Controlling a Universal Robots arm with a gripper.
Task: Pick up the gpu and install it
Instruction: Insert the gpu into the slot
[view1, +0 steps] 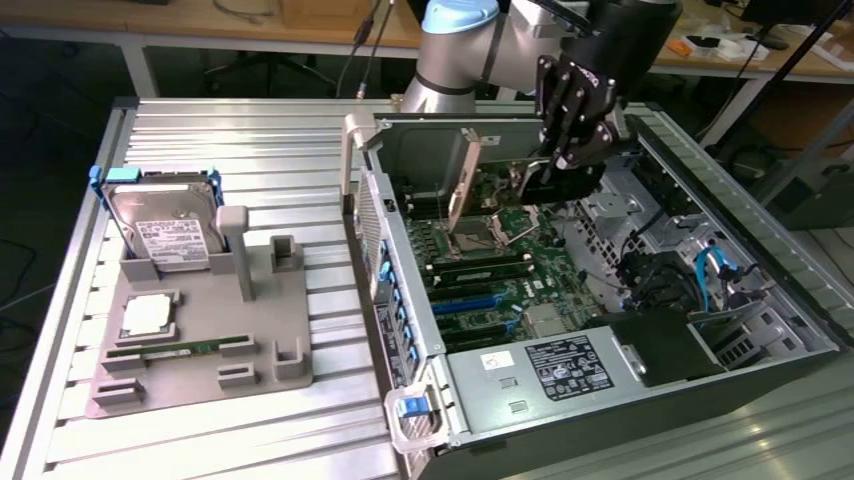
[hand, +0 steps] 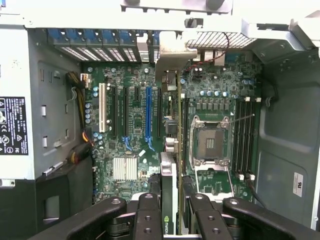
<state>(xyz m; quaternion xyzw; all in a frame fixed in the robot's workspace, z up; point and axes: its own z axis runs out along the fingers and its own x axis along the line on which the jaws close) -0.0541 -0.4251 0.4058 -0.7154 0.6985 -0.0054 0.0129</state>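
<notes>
1. The gpu (view1: 497, 185) hangs in the upper middle of the exterior view, inside the open computer case (view1: 747, 250). It stands on edge, with its silvery bracket towards the exterior view's left.
2. In the wrist view the gpu (hand: 169, 185) is seen edge-on. It is a thin green board over the motherboard (hand: 130, 125), lined up between the expansion slots and the CPU socket (hand: 210, 142). Whether its lower edge touches a slot cannot be told.
3. The gripper (view1: 558, 178) reaches down from the arm at the top of the exterior view. Its jaws are part-way closed and clamp the card from both sides. In the wrist view the black fingers (hand: 147, 215) press against the card's two faces.
4. A long blue slot (hand: 148, 112) lies just beside the card's line, and the memory slots run on the far side of the socket.
5. Outside the case, at the exterior view's left, a grey fixture tray (view1: 200, 340) sits on the ribbed metal table (view1: 240, 140). The tray holds an upright hard drive (view1: 167, 235) with blue rails, a processor chip (view1: 147, 315) and a narrow memory stick (view1: 180, 349).
</notes>
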